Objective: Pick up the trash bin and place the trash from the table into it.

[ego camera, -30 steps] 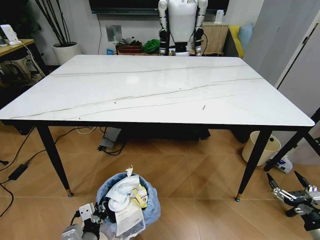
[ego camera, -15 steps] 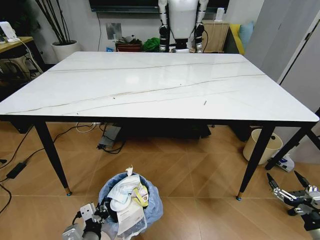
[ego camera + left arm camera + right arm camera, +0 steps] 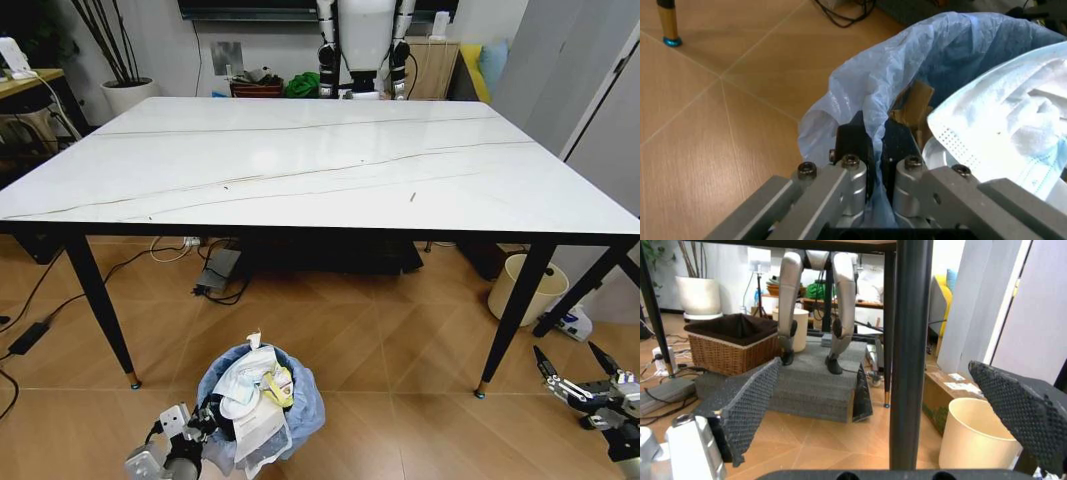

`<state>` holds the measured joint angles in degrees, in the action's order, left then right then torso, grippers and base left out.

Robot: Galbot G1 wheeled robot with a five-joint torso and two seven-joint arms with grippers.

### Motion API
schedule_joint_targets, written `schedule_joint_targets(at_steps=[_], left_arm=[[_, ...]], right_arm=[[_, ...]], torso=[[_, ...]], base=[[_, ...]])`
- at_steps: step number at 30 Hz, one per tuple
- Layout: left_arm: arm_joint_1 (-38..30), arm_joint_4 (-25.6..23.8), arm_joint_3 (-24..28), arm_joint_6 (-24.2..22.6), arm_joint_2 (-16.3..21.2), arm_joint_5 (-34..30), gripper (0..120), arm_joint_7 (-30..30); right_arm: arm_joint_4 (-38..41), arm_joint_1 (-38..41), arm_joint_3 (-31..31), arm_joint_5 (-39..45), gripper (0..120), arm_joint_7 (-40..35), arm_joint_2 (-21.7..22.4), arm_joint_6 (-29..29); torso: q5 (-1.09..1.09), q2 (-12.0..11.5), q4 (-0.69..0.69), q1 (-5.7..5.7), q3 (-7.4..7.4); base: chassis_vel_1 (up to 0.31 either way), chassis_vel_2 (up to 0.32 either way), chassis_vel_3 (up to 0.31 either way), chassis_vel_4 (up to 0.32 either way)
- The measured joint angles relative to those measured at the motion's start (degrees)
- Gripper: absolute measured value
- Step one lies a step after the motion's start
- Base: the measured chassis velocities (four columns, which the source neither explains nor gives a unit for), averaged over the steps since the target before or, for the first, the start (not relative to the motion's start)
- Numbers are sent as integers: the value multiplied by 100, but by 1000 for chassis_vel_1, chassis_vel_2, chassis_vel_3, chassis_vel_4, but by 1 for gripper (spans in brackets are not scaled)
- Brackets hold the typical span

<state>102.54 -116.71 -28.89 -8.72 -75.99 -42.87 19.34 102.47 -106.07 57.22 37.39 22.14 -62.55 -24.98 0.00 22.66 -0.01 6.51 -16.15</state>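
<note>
1. The trash bin (image 3: 262, 405) is sitting at the lower centre-left of the head view, held above the wood floor in front of the table (image 3: 300, 160), its crinkled light-blue bag spilling over the rim.
2. The trash (image 3: 255, 390) is lying heaped inside the bin: white crumpled papers, a perforated white sheet and a yellow scrap are showing above the liner.
3. The table's marble-look top is showing nothing but grey veins and a small dark speck right of centre, so the clearing looks finished as far as these views reach.
4. The left gripper (image 3: 875, 150) is pinching the bin's rim at the lower left of the head view; in the left wrist view its dark fingers (image 3: 852, 141) are clamped on a fold of the blue bag and the edge beneath it.
5. The right gripper (image 3: 578, 372) is hanging low in the lower right corner of the head view, released, its textured pads (image 3: 747, 407) spread wide and grasping nothing, with a table leg standing between them farther off and a cream bin (image 3: 975, 437) beyond.
6. Judged from this, the step in hand is carrying or holding the filled bin, late in the task.
7. Any next move is calling for a firm rim grip and a level bin, since the loose papers on top could slide out.
</note>
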Motion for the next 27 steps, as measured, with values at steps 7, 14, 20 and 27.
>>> schedule_joint_targets(at_steps=[7,14,20,27], left_arm=[[-90,33,14,-105,-20,-171,0,73],[-181,73,-6,-172,-39,-351,0,161],[-238,112,-10,-189,-53,-409,0,204],[-333,163,7,-195,-86,-409,0,228]], right_arm=[[0,0,0,0,100,0,0,0],[0,0,0,0,100,0,0,0],[0,0,0,0,100,0,0,0],[0,0,0,0,100,0,0,0]], torso=[[1,-145,0,-40,106],[0,-331,0,-96,237],[-1,-453,0,-141,312],[0,-612,0,-185,426]], base=[[0,0,0,0],[0,0,0,0],[0,0,0,0],[0,0,0,0]])
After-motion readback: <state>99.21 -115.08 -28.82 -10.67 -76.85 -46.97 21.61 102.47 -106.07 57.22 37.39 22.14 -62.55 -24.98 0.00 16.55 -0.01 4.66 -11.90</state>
